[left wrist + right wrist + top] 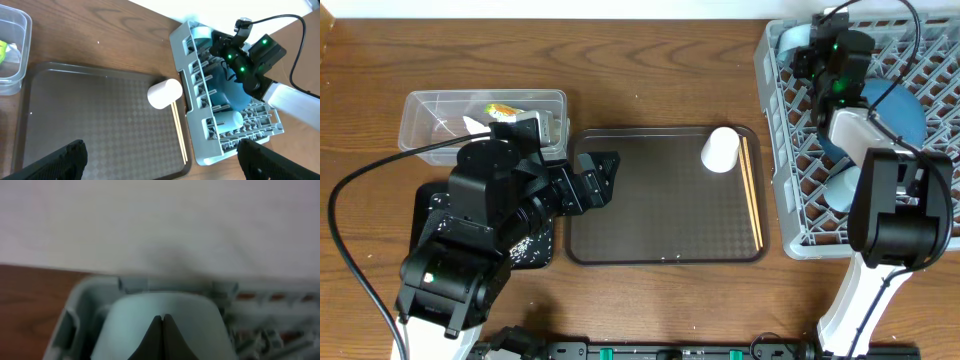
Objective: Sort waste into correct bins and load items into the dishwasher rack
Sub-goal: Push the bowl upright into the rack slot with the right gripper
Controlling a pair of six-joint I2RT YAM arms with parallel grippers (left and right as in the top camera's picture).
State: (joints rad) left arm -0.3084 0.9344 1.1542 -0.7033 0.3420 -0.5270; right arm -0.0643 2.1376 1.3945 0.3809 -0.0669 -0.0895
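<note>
The grey dishwasher rack [780, 150] stands at the right and also shows in the left wrist view [200, 145]. It holds the big dark-blue bowl [900, 112], the small light-blue bowl [840, 188] and, in its far left corner, the small pale-blue cup [794, 38] [130, 320]. My right gripper [817, 55] [162, 317] is shut, tips together, right over that cup. The white cup [720, 150] [165, 93] stands upside down on the brown tray, with the chopsticks [752, 195] [181, 130] beside it. My left gripper [598, 180] [165, 167] is open and empty over the tray's left edge.
The brown serving tray [650, 215] lies in the middle. The clear tub [430, 110] at the back left holds the green-yellow wrapper [503, 109] and white tissue. The black tray [542, 240], with rice grains on it, lies mostly under my left arm.
</note>
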